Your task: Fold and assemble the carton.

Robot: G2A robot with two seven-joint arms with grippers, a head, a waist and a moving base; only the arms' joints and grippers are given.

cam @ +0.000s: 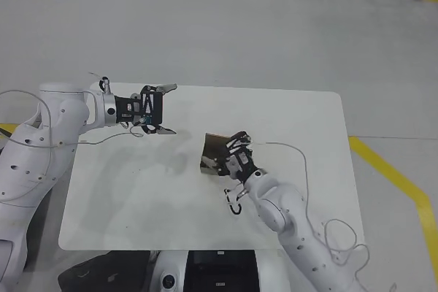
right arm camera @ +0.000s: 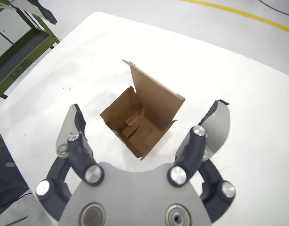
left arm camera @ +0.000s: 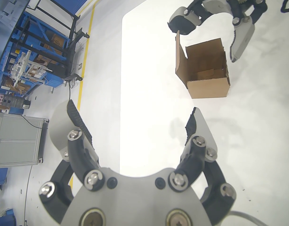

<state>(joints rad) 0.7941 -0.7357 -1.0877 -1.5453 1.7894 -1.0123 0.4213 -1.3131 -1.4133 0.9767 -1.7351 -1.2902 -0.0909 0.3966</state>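
The carton [cam: 213, 150] stands on the white counter [cam: 131, 204], a little right of the middle. Its top is open and one tall flap stands upright.

From the top view the right claw [cam: 232, 157] hangs over the carton and covers a part of it, so the inside is hard to read there. The right wrist view looks at a slant into the carton [right arm camera: 158, 95]. It shows the bottom flaps folded flat and locked together inside, and the tall flap rising on the far side. The right claw [right arm camera: 148, 106] is spread wide, one finger on each side of the carton, and holds nothing.

The left wrist view gives the carton [left arm camera: 205, 88] from the side, with its plain front wall. Behind it is the right claw [left arm camera: 205, 41], apart. One dark fingertip [left arm camera: 179, 28] is just at the upper edge of the flap, and I cannot tell if it touches. The other finger is beside the opposite wall.

The left claw [cam: 169, 109] is near the counter's far left part, well apart from the carton, with its fingers wide apart and nothing between them [left arm camera: 132, 108].

Around the counter, a yellow line [cam: 401, 175] runs on the grey floor. Blue racks [left arm camera: 29, 48] and a grey cabinet [left arm camera: 17, 139] stand beyond one long edge, and a green frame [right arm camera: 24, 48] is beside a corner. A thin white cable [cam: 292, 150] from the right arm lies across the counter.
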